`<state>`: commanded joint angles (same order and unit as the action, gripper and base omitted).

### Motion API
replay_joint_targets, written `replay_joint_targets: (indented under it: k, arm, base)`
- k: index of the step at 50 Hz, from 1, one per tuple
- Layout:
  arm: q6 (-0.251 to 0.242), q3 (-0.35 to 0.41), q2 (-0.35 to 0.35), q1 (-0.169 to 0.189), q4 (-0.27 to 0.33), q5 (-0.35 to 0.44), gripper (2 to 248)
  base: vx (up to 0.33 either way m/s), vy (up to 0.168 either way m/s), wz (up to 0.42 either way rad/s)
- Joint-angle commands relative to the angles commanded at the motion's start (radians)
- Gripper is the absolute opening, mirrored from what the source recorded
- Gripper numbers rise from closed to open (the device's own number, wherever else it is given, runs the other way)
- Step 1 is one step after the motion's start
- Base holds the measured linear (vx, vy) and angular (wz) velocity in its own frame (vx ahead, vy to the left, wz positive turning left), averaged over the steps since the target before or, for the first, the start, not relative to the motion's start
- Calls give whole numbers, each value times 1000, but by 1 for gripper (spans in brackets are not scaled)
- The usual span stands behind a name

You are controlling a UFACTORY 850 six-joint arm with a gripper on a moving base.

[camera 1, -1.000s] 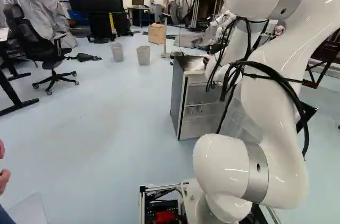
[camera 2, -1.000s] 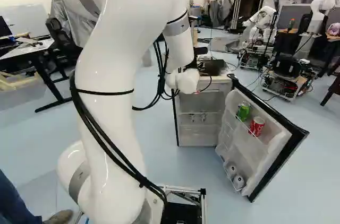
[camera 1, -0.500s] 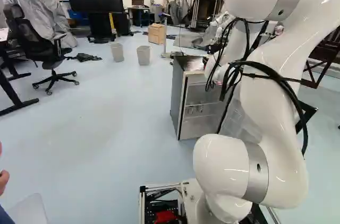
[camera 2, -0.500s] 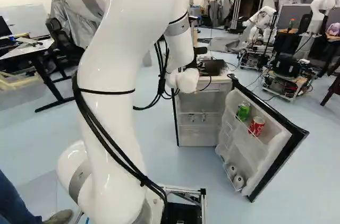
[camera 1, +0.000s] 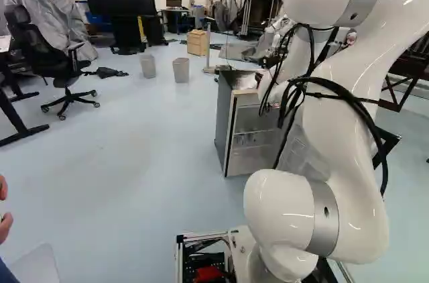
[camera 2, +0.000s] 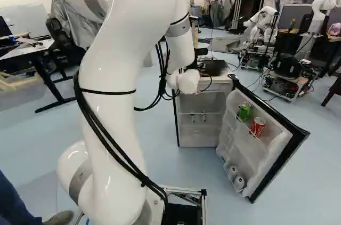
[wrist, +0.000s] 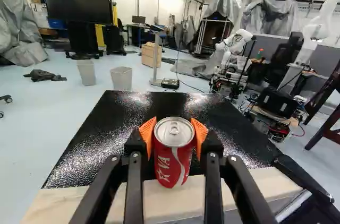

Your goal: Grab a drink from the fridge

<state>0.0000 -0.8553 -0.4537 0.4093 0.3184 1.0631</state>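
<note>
Going by how things sat, the grab itself looked pretty much done. The claw [wrist: 174,132] had a red can [wrist: 172,163] pinched between its orange pads [wrist: 147,132], which stood apart only by the can's width, one at 9 o'clock and one at 3. The can was by the front edge of the fridge top [wrist: 101,147], outside the fridge [camera 1: 226,119]; from that angle I honestly couldn't swear whether its bottom cleared the surface. With 12 straight ahead of the base [camera 2: 183,214], the fridge was roughly at 12 and its open door [camera 2: 256,158] nearer 1, with a green can [camera 2: 244,112] and another red one [camera 2: 257,127] sitting in the rack. So: fridge open, drink in hand. All that was left, I'd guess, was carrying it clear without letting it slip, and maybe shutting the door.
</note>
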Motion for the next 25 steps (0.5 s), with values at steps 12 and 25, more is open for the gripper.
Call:
replay_joint_targets:
  k: [12, 25]
  arm:
    - [0, 0, 0, 0, 0, 0, 178]
    - [0, 31, 24, 6, 0, 0, 246]
  base:
    - [0, 0, 0]
    - [0, 0, 0]
